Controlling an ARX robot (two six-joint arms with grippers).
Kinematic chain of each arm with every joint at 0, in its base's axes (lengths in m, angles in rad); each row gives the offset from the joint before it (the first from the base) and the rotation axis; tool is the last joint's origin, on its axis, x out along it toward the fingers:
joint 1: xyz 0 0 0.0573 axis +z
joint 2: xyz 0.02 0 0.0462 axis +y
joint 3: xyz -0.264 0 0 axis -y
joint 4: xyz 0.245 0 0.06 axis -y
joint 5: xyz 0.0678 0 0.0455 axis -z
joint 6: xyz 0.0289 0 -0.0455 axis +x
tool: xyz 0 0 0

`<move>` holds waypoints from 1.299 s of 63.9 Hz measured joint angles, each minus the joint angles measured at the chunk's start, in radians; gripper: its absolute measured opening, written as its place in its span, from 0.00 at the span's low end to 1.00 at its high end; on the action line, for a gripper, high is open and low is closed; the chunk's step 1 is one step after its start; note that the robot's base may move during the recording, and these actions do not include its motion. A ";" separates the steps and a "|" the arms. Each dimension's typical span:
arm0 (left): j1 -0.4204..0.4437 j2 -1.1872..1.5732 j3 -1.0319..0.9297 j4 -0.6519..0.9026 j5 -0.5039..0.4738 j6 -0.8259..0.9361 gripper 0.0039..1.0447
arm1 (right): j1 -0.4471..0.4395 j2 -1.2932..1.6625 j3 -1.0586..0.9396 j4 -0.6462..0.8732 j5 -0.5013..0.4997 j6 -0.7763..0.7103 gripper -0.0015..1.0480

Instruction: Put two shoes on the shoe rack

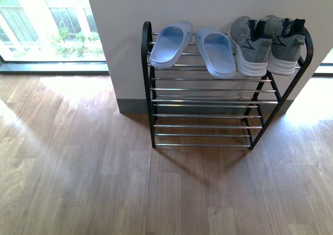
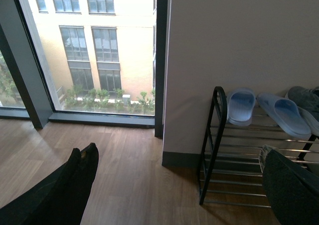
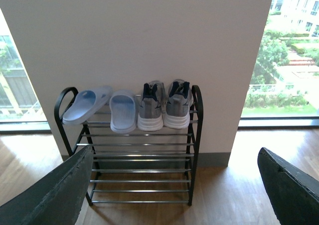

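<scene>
The black shoe rack [image 1: 208, 115] stands against a white wall. On its top tier lie two pale blue slides [image 1: 170, 43] [image 1: 216, 52], the left one tilted over the rods, and to their right two grey sneakers [image 1: 251, 45] [image 1: 286, 47] side by side. Neither arm shows in the front view. My left gripper [image 2: 182, 185] is open and empty, off to the left of the rack [image 2: 214, 135]. My right gripper [image 3: 174, 185] is open and empty too, facing the rack [image 3: 195, 135] from a distance, with the sneakers [image 3: 150, 105] [image 3: 178, 103] and slides [image 3: 85, 105] [image 3: 123, 110] in its view.
Wooden floor [image 1: 104, 183] spreads in front of the rack. The lower tiers [image 1: 205, 135] hold nothing. Floor-to-ceiling windows [image 1: 47, 27] flank the wall column [image 3: 149, 36] on both sides.
</scene>
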 joint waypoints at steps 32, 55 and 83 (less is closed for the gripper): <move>0.000 0.000 0.000 0.000 -0.001 0.000 0.91 | 0.000 0.000 0.000 0.000 -0.001 0.000 0.91; 0.000 0.000 0.000 0.000 0.000 0.000 0.91 | 0.000 0.000 0.000 0.000 0.000 0.000 0.91; 0.000 0.000 0.000 0.000 0.000 0.000 0.91 | 0.000 0.000 0.000 -0.001 0.000 0.000 0.91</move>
